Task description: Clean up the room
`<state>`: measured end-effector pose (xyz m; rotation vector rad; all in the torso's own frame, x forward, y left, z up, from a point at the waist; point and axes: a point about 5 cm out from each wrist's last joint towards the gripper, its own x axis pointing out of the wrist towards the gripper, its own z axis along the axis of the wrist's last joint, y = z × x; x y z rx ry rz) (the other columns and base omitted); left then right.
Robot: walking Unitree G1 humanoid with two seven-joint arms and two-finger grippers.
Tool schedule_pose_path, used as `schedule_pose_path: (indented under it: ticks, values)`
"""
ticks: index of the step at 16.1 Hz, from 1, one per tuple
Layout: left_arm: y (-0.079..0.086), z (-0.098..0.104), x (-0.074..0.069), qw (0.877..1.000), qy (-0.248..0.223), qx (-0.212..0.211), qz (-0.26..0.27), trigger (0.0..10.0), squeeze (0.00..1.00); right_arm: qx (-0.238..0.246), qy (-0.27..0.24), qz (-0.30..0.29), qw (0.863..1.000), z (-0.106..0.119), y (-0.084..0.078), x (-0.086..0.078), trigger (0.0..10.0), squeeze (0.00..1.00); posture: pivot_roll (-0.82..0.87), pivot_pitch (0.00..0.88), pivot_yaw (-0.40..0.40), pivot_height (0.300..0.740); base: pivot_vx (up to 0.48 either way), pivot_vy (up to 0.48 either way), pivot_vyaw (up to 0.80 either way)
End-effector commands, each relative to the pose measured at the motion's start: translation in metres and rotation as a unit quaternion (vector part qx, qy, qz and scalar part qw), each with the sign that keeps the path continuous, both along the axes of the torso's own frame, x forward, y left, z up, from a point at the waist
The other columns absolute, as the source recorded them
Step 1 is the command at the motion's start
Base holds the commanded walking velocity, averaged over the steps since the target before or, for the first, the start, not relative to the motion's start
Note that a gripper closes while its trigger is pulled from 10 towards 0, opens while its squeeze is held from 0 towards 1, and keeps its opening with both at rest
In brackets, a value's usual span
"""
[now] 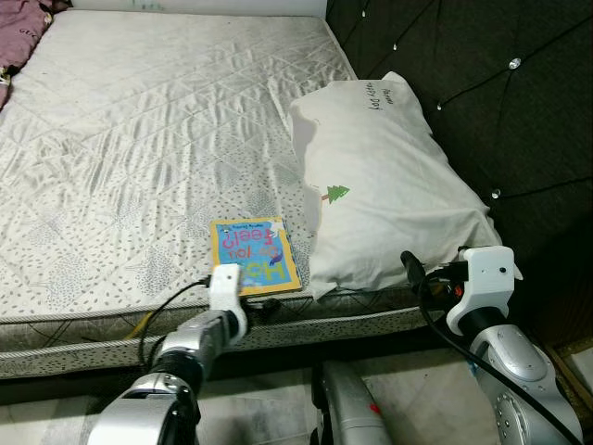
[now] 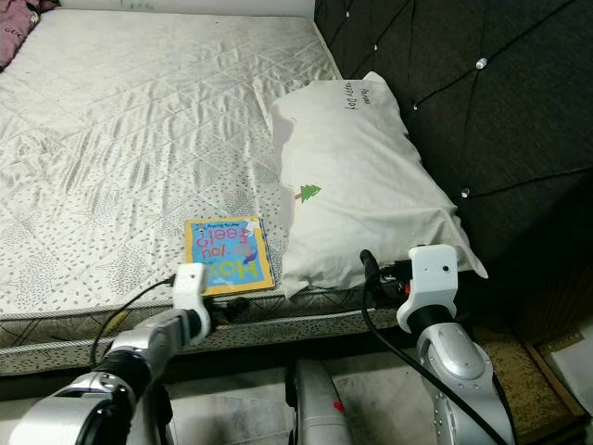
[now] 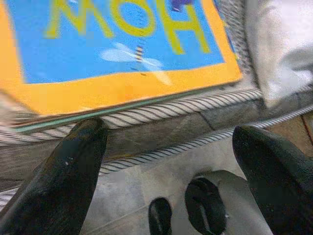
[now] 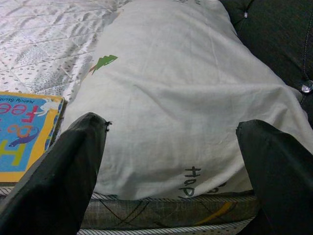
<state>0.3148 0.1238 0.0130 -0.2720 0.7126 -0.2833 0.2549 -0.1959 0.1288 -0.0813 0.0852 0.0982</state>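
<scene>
Quilted white mattress (image 1: pixel 139 139), book (image 1: pixel 253 254), pillow (image 1: pixel 389 185); both arms' fingers wide

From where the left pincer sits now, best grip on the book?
Take the book by its near edge at the mattress rim. It lies flat, so come in low from the robot's side; the open left pincer already faces that edge.
</scene>
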Motion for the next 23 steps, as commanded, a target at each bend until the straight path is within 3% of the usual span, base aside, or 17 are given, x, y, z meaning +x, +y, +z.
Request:
schedule_pose_path:
  ticks: [1, 9, 12, 13, 14, 18, 20, 21, 23]
  values:
    - [0.005, -0.002, -0.001, 1.000, 0.005, 0.005, 0.012, 10.0, 0.82, -0.003, -0.001, -0.006, 1.000, 0.000, -0.004, -0.001, 10.0, 0.00, -0.26, 0.110, -0.079, 0.591, 0.000, 0.000, 0.00]
    - [0.031, 0.012, 0.012, 0.998, -0.015, 0.024, 0.054, 10.0, 0.74, -0.007, 0.000, -0.010, 1.000, 0.000, -0.007, -0.003, 10.0, 0.00, -0.27, 0.110, -0.080, 0.591, 0.000, 0.000, 0.00]
    - [0.032, 0.013, 0.013, 0.998, -0.018, 0.028, 0.055, 10.0, 0.69, -0.007, 0.000, -0.009, 1.000, 0.000, -0.006, -0.001, 10.0, 0.00, -0.26, 0.108, -0.081, 0.591, 0.000, 0.000, 0.00]
    - [0.030, 0.013, 0.013, 0.998, -0.018, 0.027, 0.051, 10.0, 0.56, -0.007, -0.001, -0.008, 1.000, 0.000, -0.006, -0.001, 10.0, 0.00, -0.26, 0.108, -0.081, 0.591, 0.000, 0.000, 0.00]
    - [0.022, 0.011, 0.012, 0.999, -0.018, 0.022, 0.040, 10.0, 0.00, -0.007, -0.001, -0.007, 1.000, -0.001, -0.005, 0.000, 10.0, 0.00, -0.26, 0.105, -0.079, 0.591, 0.000, 0.000, 0.00]
    - [-0.008, 0.007, 0.006, 1.000, -0.021, 0.003, -0.005, 10.0, 0.00, 0.001, -0.008, -0.005, 1.000, 0.000, 0.000, 0.006, 10.0, 0.00, -0.23, 0.086, -0.069, 0.591, 0.000, 0.000, 0.00]
    - [-0.020, 0.013, 0.007, 0.998, -0.058, 0.001, -0.016, 10.0, 0.00, 0.010, -0.014, -0.003, 1.000, 0.000, 0.005, 0.010, 10.0, 0.00, -0.21, 0.072, -0.059, 0.591, 0.000, 0.000, 0.00]
    - [-0.021, 0.022, 0.009, 0.995, -0.103, 0.006, -0.014, 10.0, 0.00, 0.019, -0.019, 0.002, 1.000, -0.001, 0.010, 0.015, 10.0, 0.00, -0.19, 0.053, -0.047, 0.591, 0.000, 0.000, 0.00]
    - [-0.007, 0.038, 0.003, 0.982, -0.185, 0.038, 0.012, 10.0, 0.00, 0.035, -0.022, 0.008, 0.999, -0.004, 0.018, 0.019, 10.0, 0.00, -0.16, 0.031, -0.029, 0.591, 0.000, 0.000, 0.00]
